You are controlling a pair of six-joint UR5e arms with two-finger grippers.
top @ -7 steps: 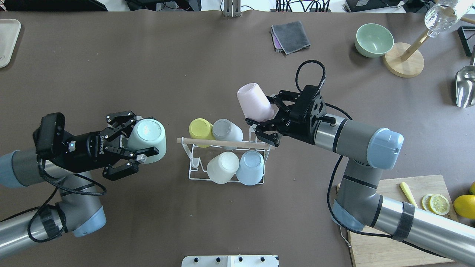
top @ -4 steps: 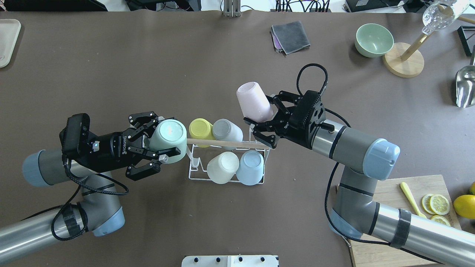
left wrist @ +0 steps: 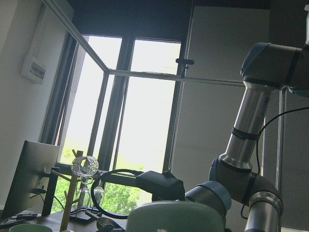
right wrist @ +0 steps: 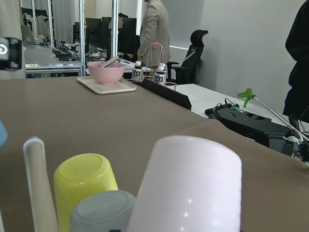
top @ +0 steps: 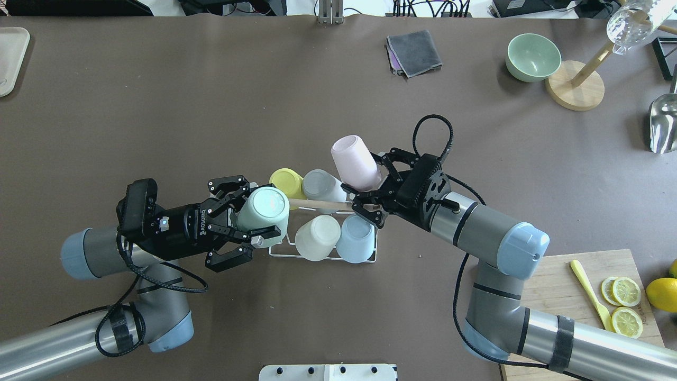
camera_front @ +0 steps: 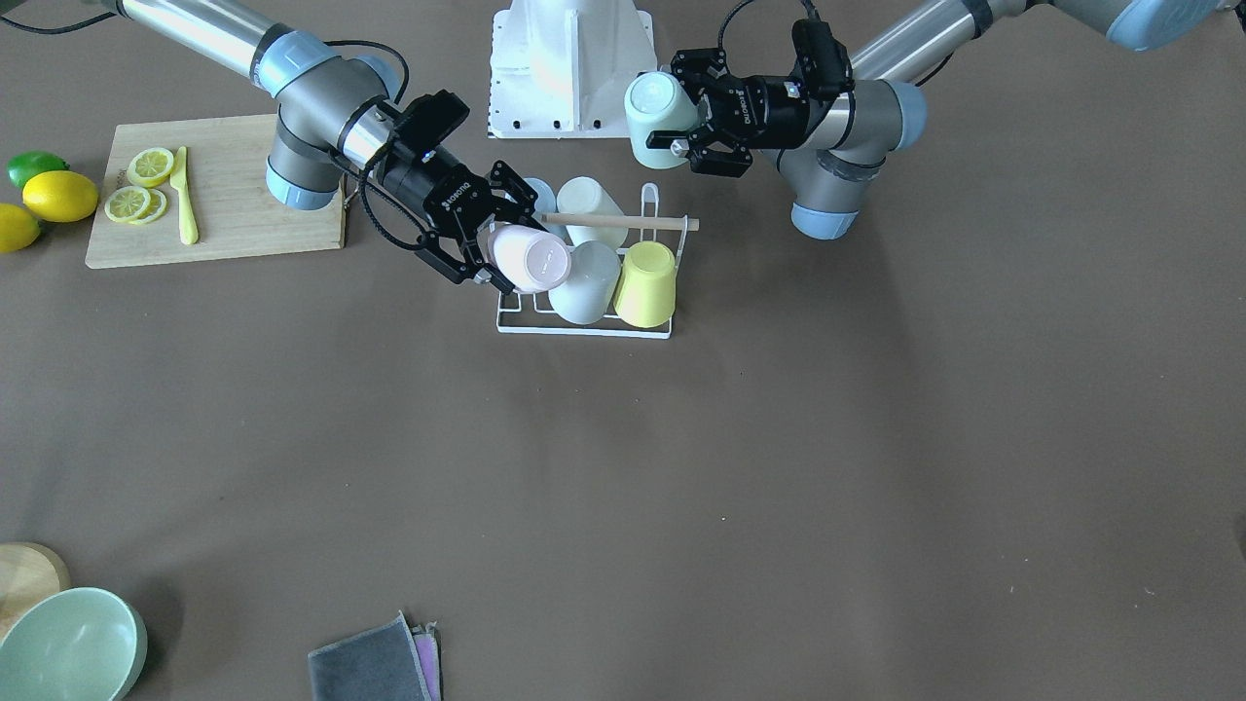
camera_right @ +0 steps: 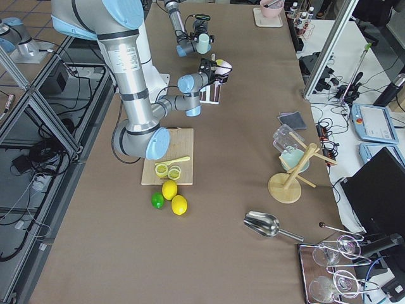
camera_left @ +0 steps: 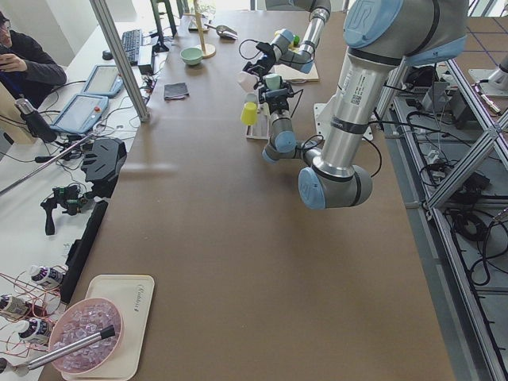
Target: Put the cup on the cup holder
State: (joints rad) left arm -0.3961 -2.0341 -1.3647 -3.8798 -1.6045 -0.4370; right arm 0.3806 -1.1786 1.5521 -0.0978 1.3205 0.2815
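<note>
Gripping a smooth mint-green cup (camera_front: 652, 107) by its rounded wall, the left pincer (top: 262, 211) is clenched on it and holds it bottom up at the left end of the cup holder (top: 322, 260). The holder is a thin white wire rack on the matte brown bench (top: 211, 106). From overhead, the cup covers the left tip of the pale wooden rod (top: 317, 203) that runs across the rack's top; I cannot tell whether they touch. The right pincer (top: 366, 179) grasps a glossy pink cup (camera_front: 531, 258), tilted with its flat base up and away from the robot, over the rack's far right corner just beside a grey cup (top: 322, 185). Four tapered cups sit upside down on the prongs: yellow (top: 285, 182) and grey in the far row, white (top: 317, 238) and pale blue (top: 355, 238) in the near row.
</note>
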